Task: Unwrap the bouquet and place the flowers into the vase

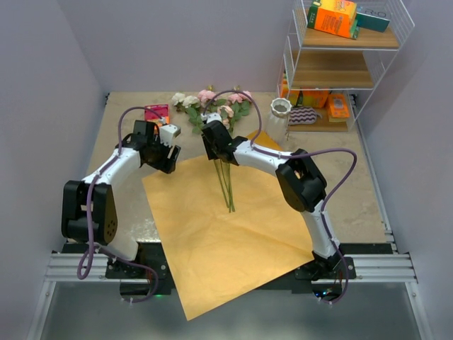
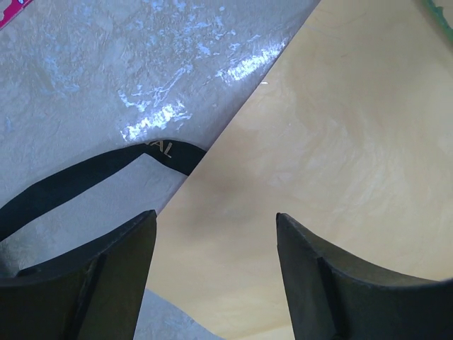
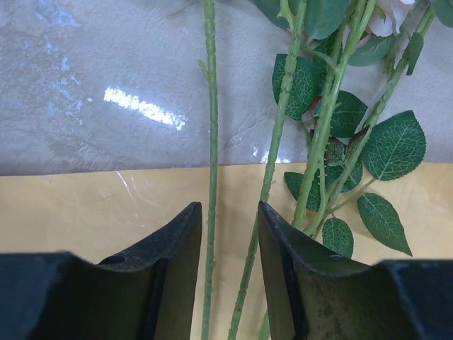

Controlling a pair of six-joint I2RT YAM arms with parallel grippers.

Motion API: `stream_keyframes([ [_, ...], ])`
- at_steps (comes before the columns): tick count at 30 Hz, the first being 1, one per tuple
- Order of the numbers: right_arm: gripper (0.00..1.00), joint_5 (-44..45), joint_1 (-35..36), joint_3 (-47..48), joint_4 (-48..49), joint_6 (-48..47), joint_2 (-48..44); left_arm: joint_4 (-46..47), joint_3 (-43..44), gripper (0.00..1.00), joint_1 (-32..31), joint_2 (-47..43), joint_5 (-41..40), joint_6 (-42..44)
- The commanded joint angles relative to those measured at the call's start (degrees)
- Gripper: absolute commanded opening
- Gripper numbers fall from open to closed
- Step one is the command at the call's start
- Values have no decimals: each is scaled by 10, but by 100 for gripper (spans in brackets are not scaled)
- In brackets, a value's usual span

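Observation:
The orange-tan paper (image 1: 212,241) lies spread flat on the table. The flowers (image 1: 212,100) lie across its far edge, blooms toward the back and green stems (image 1: 228,185) on the sheet. My right gripper (image 1: 212,145) hangs low over the stems, open. In the right wrist view its jaws (image 3: 229,207) straddle two stems (image 3: 211,142), with gaps still showing beside them. My left gripper (image 1: 170,145) is open and empty (image 2: 215,216) above the paper's left edge (image 2: 340,142). The thin black ribbon (image 2: 85,173) lies loose on the table beside it. The white ribbed vase (image 1: 279,117) stands upright at the back right.
A white wire shelf (image 1: 333,71) at the back right carries orange boxes (image 1: 333,18) up high, and another orange box (image 1: 338,106) low beside the vase. A pink packet (image 1: 156,112) lies behind my left gripper. Grey walls close in the table on both sides.

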Motion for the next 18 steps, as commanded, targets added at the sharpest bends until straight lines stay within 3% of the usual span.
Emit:
stream_keyframes([
  [1, 40, 8, 2, 30, -5, -15, -4, 11, -15, 73, 6, -24, 16, 9],
  [18, 41, 15, -16, 48, 5, -23, 7, -1, -23, 73, 7, -52, 29, 15],
])
